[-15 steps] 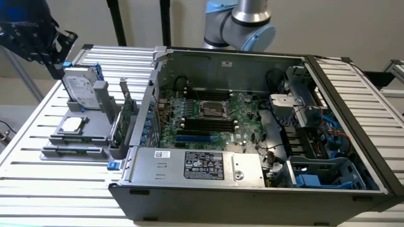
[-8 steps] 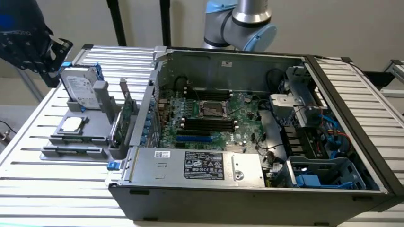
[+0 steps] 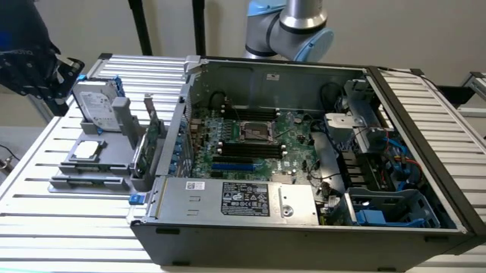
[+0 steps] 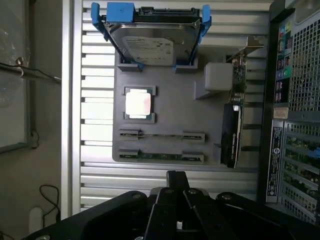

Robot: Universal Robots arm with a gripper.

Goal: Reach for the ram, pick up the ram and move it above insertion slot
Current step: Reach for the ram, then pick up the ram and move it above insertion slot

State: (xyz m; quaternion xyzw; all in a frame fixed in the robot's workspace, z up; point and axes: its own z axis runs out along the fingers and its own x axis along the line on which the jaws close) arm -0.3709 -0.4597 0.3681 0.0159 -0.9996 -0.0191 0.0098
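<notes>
The ram [image 4: 161, 156] is a thin green stick lying in the nearest pair of clips on the grey holder tray [image 4: 165, 100]. A second thin stick [image 4: 161, 135] sits in the clips just behind it. My gripper [image 4: 176, 181] hangs above the slatted table, over the tray's end nearest the ram. Its dark fingers [image 4: 167, 200] are pressed together with nothing between them. In the exterior view the gripper [image 3: 54, 102] is high at the far left, above the tray [image 3: 87, 170]. The black memory slots [image 3: 247, 149] lie on the motherboard inside the open case.
The tray also carries a silver hard drive [image 4: 150, 47] in a blue bracket, a processor chip [image 4: 138, 104] and an upright green expansion card [image 4: 236, 100]. The open computer case [image 3: 304, 170] stands on the exterior view's right of the tray. The arm's base [image 3: 292, 28] is behind the case.
</notes>
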